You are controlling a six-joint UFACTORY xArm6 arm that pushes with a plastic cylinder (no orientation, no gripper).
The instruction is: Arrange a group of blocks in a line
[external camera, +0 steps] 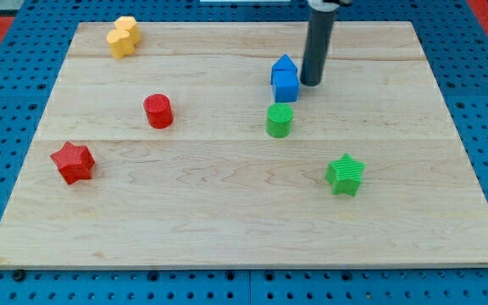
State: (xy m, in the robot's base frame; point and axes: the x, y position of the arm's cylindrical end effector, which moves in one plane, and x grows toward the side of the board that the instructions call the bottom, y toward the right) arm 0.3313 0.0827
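The arm carries no gripper, so nothing is being grasped or released; it is working with the rod's tip [310, 83] alone. The tip is resting on the wooden tabletop [227, 229], just beside the blue cube, on that block's right in the view. The green cylinder [280, 120] is sitting just below the blue block, and the green star [345, 174] is lying lower right, well apart. These three are probably forming the line. To push cleanly, the tip should be meeting the blue block's side squarely, moving slowly, so the block is sliding rather than rotating away.
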